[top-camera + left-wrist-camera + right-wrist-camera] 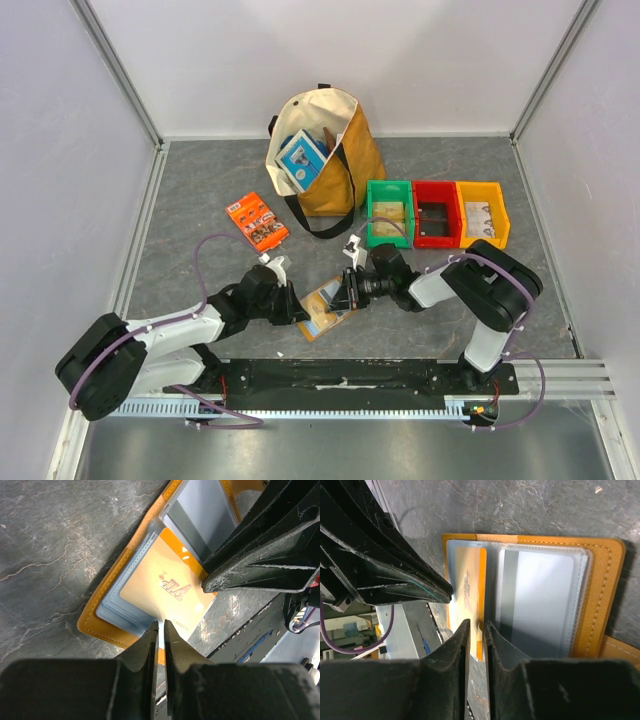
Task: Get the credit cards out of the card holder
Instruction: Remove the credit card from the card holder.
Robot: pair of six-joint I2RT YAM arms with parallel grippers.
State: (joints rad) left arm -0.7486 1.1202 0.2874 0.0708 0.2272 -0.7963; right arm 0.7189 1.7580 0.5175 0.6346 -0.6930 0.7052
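Your left tool (161,623) is pinched on the orange card's (165,590) edge in the open card holder (95,629). Your right tool (476,626) nips the same card.

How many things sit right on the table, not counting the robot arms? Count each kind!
Bins: 3 (green bin, red bin, yellow bin)
Bag: 1
Orange packet: 1
Card holder: 1
Total: 6
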